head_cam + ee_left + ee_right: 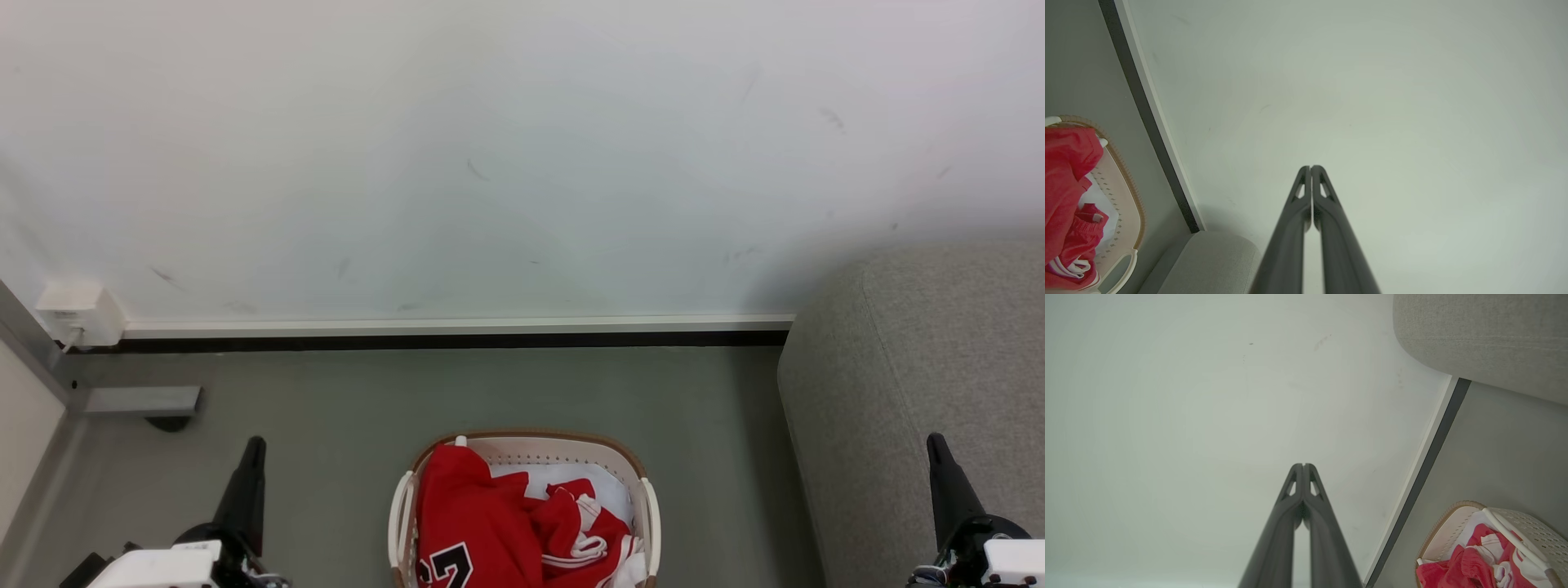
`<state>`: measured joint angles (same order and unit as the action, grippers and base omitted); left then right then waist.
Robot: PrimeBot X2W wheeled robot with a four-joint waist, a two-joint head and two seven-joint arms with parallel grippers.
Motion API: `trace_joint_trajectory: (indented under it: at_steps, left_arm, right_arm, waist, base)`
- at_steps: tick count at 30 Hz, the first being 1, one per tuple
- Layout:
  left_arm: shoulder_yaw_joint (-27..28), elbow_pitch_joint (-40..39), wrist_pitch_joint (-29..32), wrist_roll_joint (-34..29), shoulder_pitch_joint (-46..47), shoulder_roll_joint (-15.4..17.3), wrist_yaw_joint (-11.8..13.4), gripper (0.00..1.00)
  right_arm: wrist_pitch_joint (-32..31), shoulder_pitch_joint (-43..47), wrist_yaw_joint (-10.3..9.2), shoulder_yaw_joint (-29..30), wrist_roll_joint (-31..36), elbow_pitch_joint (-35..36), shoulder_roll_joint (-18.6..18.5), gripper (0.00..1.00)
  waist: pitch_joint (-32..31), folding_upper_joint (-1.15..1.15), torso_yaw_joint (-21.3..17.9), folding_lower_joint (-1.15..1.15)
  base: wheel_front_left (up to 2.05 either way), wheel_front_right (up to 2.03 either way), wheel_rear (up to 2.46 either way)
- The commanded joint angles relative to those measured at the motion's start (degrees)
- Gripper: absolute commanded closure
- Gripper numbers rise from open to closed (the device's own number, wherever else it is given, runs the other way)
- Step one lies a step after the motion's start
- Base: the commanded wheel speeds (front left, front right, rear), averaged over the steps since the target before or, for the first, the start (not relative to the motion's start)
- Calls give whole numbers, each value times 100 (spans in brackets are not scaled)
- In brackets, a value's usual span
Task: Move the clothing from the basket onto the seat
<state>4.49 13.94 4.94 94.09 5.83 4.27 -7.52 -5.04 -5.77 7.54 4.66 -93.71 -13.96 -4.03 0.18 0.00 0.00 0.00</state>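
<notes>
Starting nearest the robot, the basket (539, 436) sat at six o'clock in the head view, on the floor (326, 408), with the clothing (482, 523) heaped inside over a white cloth (608, 486). The task looked not yet begun. The left gripper (255, 445) at seven o'clock and the right gripper (935, 443) at five o'clock flanked the basket, each with its fingers pressed together on nothing. Both pointed up toward the wall (490, 163), probably a rest pose that kept them clear of the load. The seat (914, 367) rose at three o'clock, near the basket, so the carry should be short. The wall stood beyond at twelve.
</notes>
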Motion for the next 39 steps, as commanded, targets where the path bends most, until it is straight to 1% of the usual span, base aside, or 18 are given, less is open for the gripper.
trace_joint_trajectory:
  at_steps: [1, 36, 37, 39]
  left_arm:
    - [17, -14, -1, -54, 40, 8, 6, 100]
    - [90, -7, 57, -110, 47, -41, 6, 100]
    - [63, 18, 53, -59, -2, -53, -1, 0]
    - [53, 105, 53, -59, -75, -83, 0, 0]
  right_arm:
    - [-16, -55, -10, 28, 21, 15, -19, 100]
    - [-69, -64, -10, 83, 79, 8, 30, 100]
    - [-45, 4, 0, 71, 44, -16, 41, 0]
    - [-45, 67, 0, 66, 43, -111, 68, 0]
  waist:
    - [0, 0, 0, 0]
    - [0, 0, 0, 0]
    - [-1, 0, 0, 0]
    - [-1, 0, 0, 0]
  base:
    - [0, 0, 0]
    - [0, 0, 0]
    - [0, 0, 0]
    - [0, 0, 0]
